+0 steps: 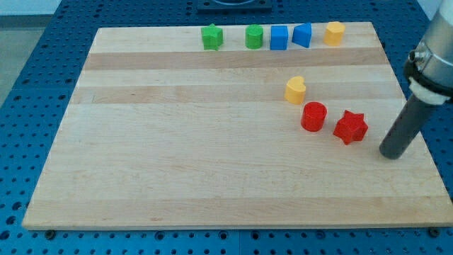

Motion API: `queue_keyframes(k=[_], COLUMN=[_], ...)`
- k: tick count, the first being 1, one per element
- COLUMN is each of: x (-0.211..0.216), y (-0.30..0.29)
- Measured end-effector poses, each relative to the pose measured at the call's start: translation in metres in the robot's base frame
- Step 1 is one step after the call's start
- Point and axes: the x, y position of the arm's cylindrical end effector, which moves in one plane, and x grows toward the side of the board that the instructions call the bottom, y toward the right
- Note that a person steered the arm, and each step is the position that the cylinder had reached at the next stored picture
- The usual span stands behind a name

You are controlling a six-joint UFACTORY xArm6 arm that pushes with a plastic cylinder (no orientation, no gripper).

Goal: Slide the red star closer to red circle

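Observation:
The red star [350, 127] lies on the wooden board at the view's right, just right of the red circle [313, 116], with a small gap between them. My tip [391, 154] rests on the board to the right of the star and slightly below it, apart from it. A yellow heart-like block [296, 90] sits just above and left of the red circle.
Along the board's top edge stand a green star [211, 37], a green cylinder [254, 36], a blue cube [279, 37], a blue wedge-like block [303, 35] and a yellow block [334, 32]. The board's right edge [417, 127] is close to my tip.

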Motion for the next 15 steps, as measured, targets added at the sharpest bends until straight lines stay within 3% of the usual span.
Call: queue_keyframes(k=[6, 11, 14, 15], x=[-0.044, -0.028, -0.079, -0.079], y=[-0.017, -0.027, -0.043, -0.002])
